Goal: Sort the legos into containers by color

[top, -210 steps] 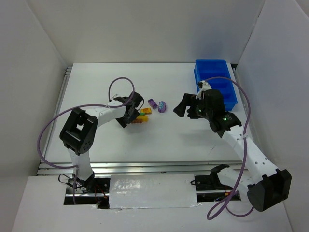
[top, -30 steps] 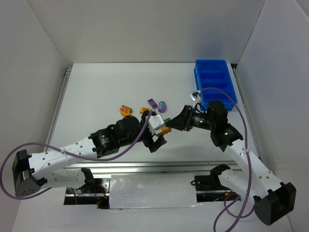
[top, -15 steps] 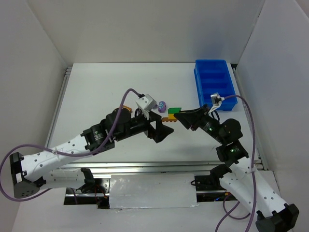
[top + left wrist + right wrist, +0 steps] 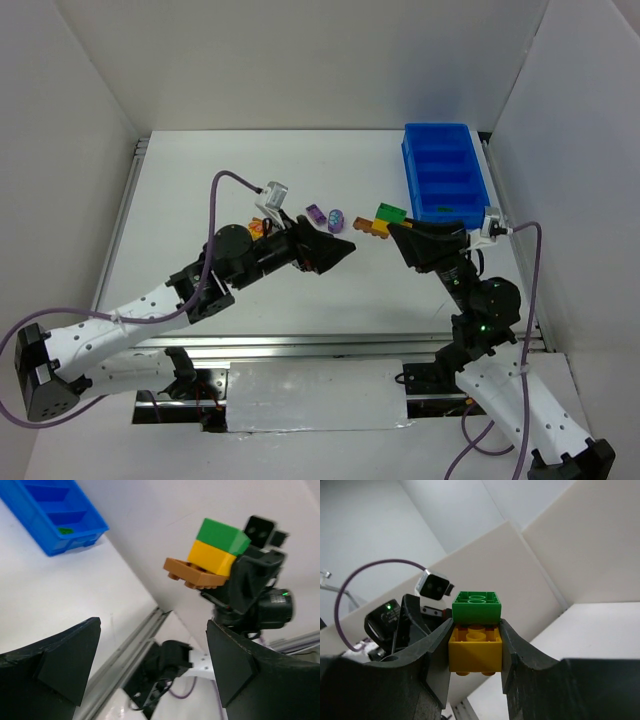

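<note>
A small stack of legos is held in the air above the white table, just left of the near end of the blue tray. The stack has three parts: a green brick on top, a yellow brick under it, and a thin brown plate at the bottom. The plate juts out past the yellow brick on one side. In the overhead view the stack runs on a slant, with the green end toward the tray and the brown end toward the table's middle. In the right wrist view the green brick's hollow underside faces up.

The right gripper is clamped on the stack, its two black fingers pressing the yellow brick from both sides. The right arm rises from the near right corner and points up and left.

The left gripper faces the stack from the left, close to it but not touching, with its jaws spread wide and nothing between them. The left arm stretches from the near left corner across the table.

On the table behind the left gripper lie two purple bricks side by side. An orange brick lies farther left, beside the left arm. One green piece sits in the tray's end compartment nearest the arms.
</note>
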`<action>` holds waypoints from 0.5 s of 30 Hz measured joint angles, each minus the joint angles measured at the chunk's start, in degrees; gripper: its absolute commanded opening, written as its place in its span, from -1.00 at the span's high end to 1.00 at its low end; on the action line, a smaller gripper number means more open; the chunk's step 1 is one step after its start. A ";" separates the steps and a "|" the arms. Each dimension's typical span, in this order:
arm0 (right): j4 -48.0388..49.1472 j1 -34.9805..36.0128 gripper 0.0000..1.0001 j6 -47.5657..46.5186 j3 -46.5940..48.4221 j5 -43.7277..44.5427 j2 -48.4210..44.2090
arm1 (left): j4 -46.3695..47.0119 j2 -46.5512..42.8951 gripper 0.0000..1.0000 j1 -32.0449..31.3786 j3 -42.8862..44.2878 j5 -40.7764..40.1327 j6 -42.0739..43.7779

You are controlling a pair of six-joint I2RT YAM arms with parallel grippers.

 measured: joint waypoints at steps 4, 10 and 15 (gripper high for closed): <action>4.83 -0.02 1.00 3.98 -0.63 0.79 1.53 | 6.43 0.74 -0.99 0.07 -0.22 2.43 -1.66; 9.81 -0.02 1.00 9.46 -0.61 -0.50 6.19 | 18.58 2.36 -0.99 0.07 -0.26 8.57 -1.73; 12.35 -0.20 1.00 11.30 -0.61 -0.81 6.80 | 23.21 4.13 -0.91 0.20 -0.24 11.39 -1.77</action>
